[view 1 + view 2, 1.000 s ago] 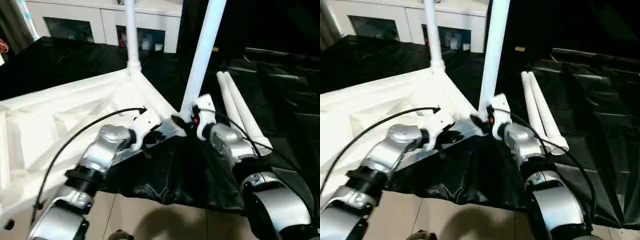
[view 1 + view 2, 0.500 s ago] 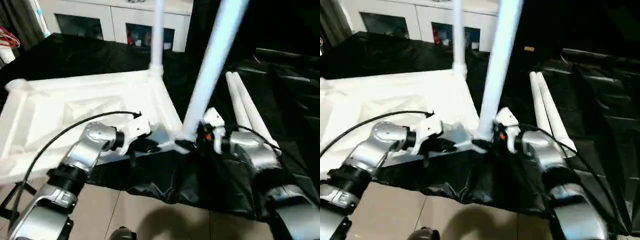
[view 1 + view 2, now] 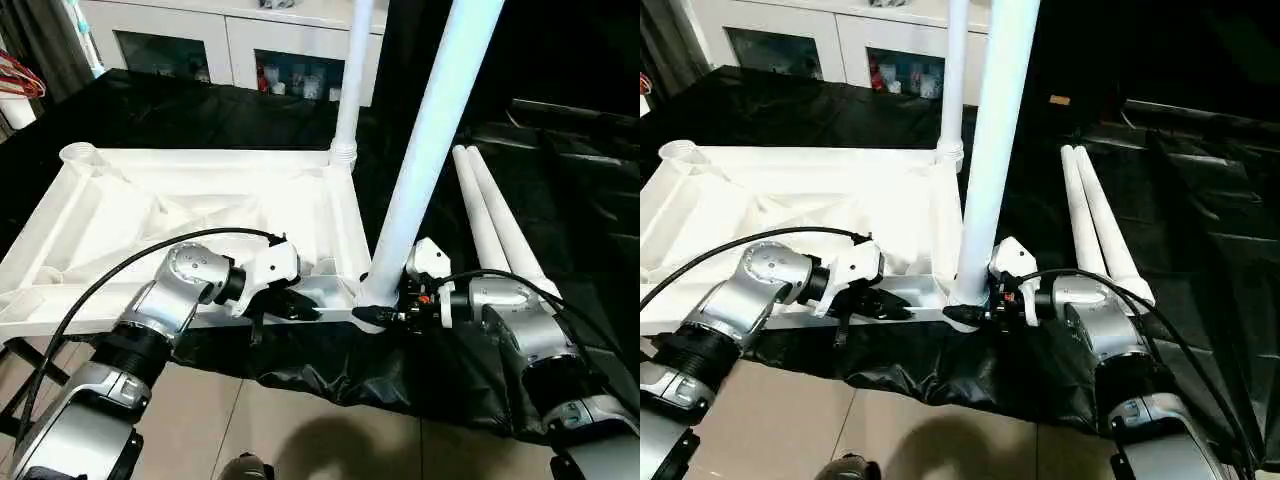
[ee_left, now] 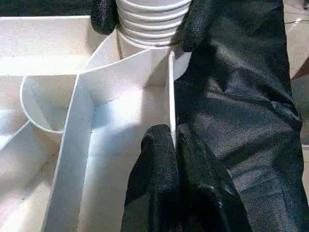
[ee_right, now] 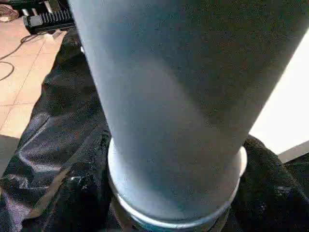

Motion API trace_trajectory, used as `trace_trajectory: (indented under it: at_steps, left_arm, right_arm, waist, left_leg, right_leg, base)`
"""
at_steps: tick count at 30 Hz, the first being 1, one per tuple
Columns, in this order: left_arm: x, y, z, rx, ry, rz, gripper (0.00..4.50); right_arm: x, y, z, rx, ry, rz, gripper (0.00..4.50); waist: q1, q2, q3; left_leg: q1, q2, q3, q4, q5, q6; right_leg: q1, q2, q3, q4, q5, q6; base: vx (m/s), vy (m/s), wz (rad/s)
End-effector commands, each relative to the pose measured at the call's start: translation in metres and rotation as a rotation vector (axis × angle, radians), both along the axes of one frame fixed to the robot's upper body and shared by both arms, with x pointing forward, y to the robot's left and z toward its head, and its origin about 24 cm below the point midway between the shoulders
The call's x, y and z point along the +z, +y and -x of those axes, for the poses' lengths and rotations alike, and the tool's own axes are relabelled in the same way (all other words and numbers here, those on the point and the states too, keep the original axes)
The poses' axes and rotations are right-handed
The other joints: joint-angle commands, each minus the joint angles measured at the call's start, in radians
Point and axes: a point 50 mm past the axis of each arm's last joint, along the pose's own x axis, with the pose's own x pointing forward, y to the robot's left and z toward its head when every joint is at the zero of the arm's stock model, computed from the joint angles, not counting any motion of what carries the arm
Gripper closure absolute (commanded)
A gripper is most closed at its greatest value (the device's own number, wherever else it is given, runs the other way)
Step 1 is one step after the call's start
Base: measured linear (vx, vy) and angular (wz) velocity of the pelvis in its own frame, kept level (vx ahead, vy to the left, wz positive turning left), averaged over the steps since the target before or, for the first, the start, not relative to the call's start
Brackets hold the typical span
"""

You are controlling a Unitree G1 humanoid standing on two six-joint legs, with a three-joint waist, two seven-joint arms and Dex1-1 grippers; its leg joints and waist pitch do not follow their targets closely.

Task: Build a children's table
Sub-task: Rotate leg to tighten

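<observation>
1. Two legs already stood upright in the upside-down table top (image 3: 150, 215), which lay on a black sheet (image 3: 1200, 230): the far leg (image 3: 352, 80) at the back corner, the near leg (image 3: 430, 150) at the front corner, close to the robot. Two more legs (image 3: 490, 215) lay side by side on the sheet, near the right arm
2. The left gripper (image 4: 175, 140) was closed on the thin front rim of the top, just beside the near socket
3. The right gripper (image 3: 385, 312) clasped the ribbed foot of the near leg, one finger on each side
4. I judged the plastic light, stiff and rather slippery; the long leg would lever easily, so a low grip at the base seemed best
5. The leg tops were cut off, and how deep the near leg sat in its socket stayed hidden
</observation>
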Motion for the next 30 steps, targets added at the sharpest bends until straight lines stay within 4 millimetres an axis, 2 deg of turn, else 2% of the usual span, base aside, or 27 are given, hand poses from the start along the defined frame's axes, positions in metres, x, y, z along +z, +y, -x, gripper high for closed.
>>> trace_trajectory:
  at_steps: [1, 4, 7, 9, 10, 11, 12, 15, 17, 18, 21, 22, 23, 24, 26, 27, 28, 30]
  left_arm:
    - [0.010, -0.016, -0.004, -0.038, -0.053, 0.032, 4.50]
    - [0.009, -0.017, -0.005, -0.025, -0.055, 0.041, 4.50]
    - [0.008, -0.022, -0.015, 0.116, -0.092, 0.073, 4.50]
    - [0.007, -0.027, -0.021, 0.207, -0.113, 0.086, 4.50]
    - [0.007, -0.033, -0.025, 0.268, -0.128, 0.099, 4.50]
    - [0.007, -0.033, -0.025, 0.270, -0.128, 0.099, 4.50]
    - [0.007, -0.037, -0.028, 0.301, -0.139, 0.102, 4.50]
    - [0.006, -0.048, -0.032, 0.367, -0.172, 0.089, 4.50]
    - [0.005, -0.054, -0.034, 0.411, -0.181, 0.088, 4.50]
    - [0.005, -0.060, -0.036, 0.435, -0.195, 0.091, 4.50]
    - [0.005, -0.067, -0.036, 0.423, -0.197, 0.096, 4.50]
    - [0.004, -0.067, -0.036, 0.420, -0.196, 0.098, 4.50]
    - [0.005, -0.069, -0.036, 0.419, -0.191, 0.110, 4.50]
    - [0.005, -0.069, -0.035, 0.413, -0.193, 0.115, 4.50]
    - [0.005, -0.070, -0.034, 0.394, -0.195, 0.118, 4.50]
    - [0.005, -0.070, -0.032, 0.369, -0.194, 0.118, 4.50]
    - [0.004, -0.070, -0.029, 0.332, -0.185, 0.126, 4.50]
    - [0.004, -0.068, -0.025, 0.282, -0.172, 0.135, 4.50]
  right_arm:
    - [-0.005, 0.009, 0.006, 0.038, 0.031, -0.009, 1.72]
    - [-0.007, 0.010, 0.006, 0.017, 0.040, -0.015, 1.73]
    - [-0.018, 0.012, -0.003, -0.206, 0.073, -0.028, 1.73]
    - [-0.026, 0.014, -0.011, -0.353, 0.057, 0.003, 1.73]
    - [-0.031, 0.016, -0.017, -0.478, 0.048, 0.028, 1.73]
    - [-0.031, 0.016, -0.017, -0.482, 0.049, 0.028, 1.73]
    - [-0.033, 0.019, -0.021, -0.555, 0.056, 0.036, 1.73]
    - [-0.035, 0.028, -0.028, -0.702, 0.093, 0.020, 1.74]
    - [-0.035, 0.033, -0.033, -0.788, 0.100, 0.032, 1.74]
    - [-0.034, 0.037, -0.036, -0.838, 0.095, 0.020, 1.74]
    - [-0.031, 0.043, -0.039, -0.864, 0.114, -0.051, 1.74]
    - [-0.030, 0.044, -0.039, -0.863, 0.118, -0.064, 1.18]
    - [-0.029, 0.044, -0.040, -0.867, 0.124, -0.088, 1.04]
    - [-0.027, 0.044, -0.041, -0.860, 0.122, -0.105, 1.04]
    - [-0.025, 0.044, -0.041, -0.845, 0.111, -0.113, 0.99]
    - [-0.023, 0.043, -0.042, -0.831, 0.091, -0.105, 0.77]
    - [-0.020, 0.041, -0.043, -0.797, 0.063, -0.099, 0.65]
    - [-0.016, 0.038, -0.043, -0.738, 0.037, -0.106, 0.59]
  waist:
    - [-0.003, 0.008, -0.069]
    - [0.000, 0.009, -0.069]
    - [-0.004, 0.008, -0.066]
    - [-0.012, 0.008, -0.061]
    - [-0.019, 0.006, -0.058]
    - [-0.026, 0.007, -0.057]
    - [-0.027, 0.006, -0.058]
    - [-0.031, 0.008, -0.061]
    - [-0.033, 0.010, -0.063]
    - [-0.034, 0.005, -0.064]
    - [-0.032, 0.008, -0.064]
    - [-0.032, 0.008, -0.064]
    - [-0.031, 0.008, -0.062]
    - [-0.031, 0.006, -0.061]
    - [-0.032, 0.009, -0.061]
    - [-0.032, 0.008, -0.061]
    - [-0.033, 0.010, -0.062]
    - [-0.033, 0.008, -0.064]
  left_leg:
    - [0.036, 0.049, -0.022, -0.063, -0.183, 0.033]
    - [0.038, 0.051, -0.023, -0.065, -0.191, 0.029]
    - [0.039, 0.051, -0.024, -0.069, -0.213, 0.013]
    - [0.044, 0.050, -0.026, -0.076, -0.256, -0.019]
    - [0.046, 0.047, -0.029, -0.081, -0.300, -0.040]
    - [0.045, 0.047, -0.031, -0.084, -0.306, -0.055]
    - [0.042, 0.047, -0.033, -0.086, -0.300, -0.058]
    - [0.047, 0.045, -0.030, -0.081, -0.291, -0.049]
    - [0.045, 0.045, -0.028, -0.080, -0.250, -0.038]
    - [0.046, 0.043, -0.026, -0.079, -0.240, -0.035]
    - [0.044, 0.043, -0.026, -0.078, -0.235, -0.026]
    - [0.043, 0.043, -0.026, -0.078, -0.238, -0.020]
    - [0.044, 0.043, -0.025, -0.079, -0.244, -0.017]
    - [0.043, 0.043, -0.026, -0.080, -0.255, -0.012]
    - [0.044, 0.046, -0.027, -0.082, -0.268, -0.013]
    - [0.044, 0.045, -0.027, -0.082, -0.266, -0.014]
    - [0.044, 0.045, -0.027, -0.082, -0.262, -0.014]
    - [0.038, 0.044, -0.026, -0.078, -0.231, 0.001]
  right_leg:
    - [0.037, -0.084, 0.039, -0.060, 0.061, -0.261]
    - [0.036, -0.085, 0.039, -0.062, 0.037, -0.256]
    - [0.034, -0.086, 0.040, -0.066, 0.000, -0.256]
    - [0.029, -0.091, 0.042, -0.075, -0.086, -0.248]
    - [0.032, -0.093, 0.042, -0.082, -0.170, -0.235]
    - [0.032, -0.094, 0.044, -0.085, -0.203, -0.222]
    - [0.036, -0.095, 0.044, -0.085, -0.205, -0.210]
    - [0.032, -0.095, 0.048, -0.087, -0.176, -0.207]
    - [0.032, -0.089, 0.047, -0.082, -0.106, -0.213]
    - [0.032, -0.088, 0.046, -0.081, -0.087, -0.216]
    - [0.034, -0.089, 0.046, -0.080, -0.067, -0.214]
    - [0.034, -0.090, 0.046, -0.080, -0.058, -0.215]
    - [0.034, -0.090, 0.046, -0.083, -0.066, -0.213]
    - [0.035, -0.092, 0.046, -0.084, -0.082, -0.212]
    - [0.034, -0.092, 0.046, -0.086, -0.102, -0.210]
    - [0.033, -0.091, 0.045, -0.085, -0.100, -0.210]
    - [0.034, -0.091, 0.045, -0.084, -0.094, -0.211]
    - [0.038, -0.091, 0.045, -0.079, -0.044, -0.217]
  base:
    - [0.000, 0.000, 0.00]
    - [0.000, 0.000, 0.00]
    - [0.000, 0.000, 0.00]
    - [0.000, 0.000, 0.00]
    - [0.000, 0.000, 0.00]
    - [0.000, 0.000, 0.00]
    - [0.000, 0.000, 0.00]
    - [0.000, 0.000, 0.00]
    - [0.000, 0.000, 0.00]
    - [0.000, 0.000, 0.00]
    - [0.000, 0.000, 0.00]
    - [0.000, 0.000, 0.00]
    - [0.000, 0.000, 0.00]
    - [0.000, 0.000, 0.00]
    - [0.000, 0.000, 0.00]
    - [0.000, 0.000, 0.00]
    - [0.000, 0.000, 0.00]
    - [0.000, 0.000, 0.00]
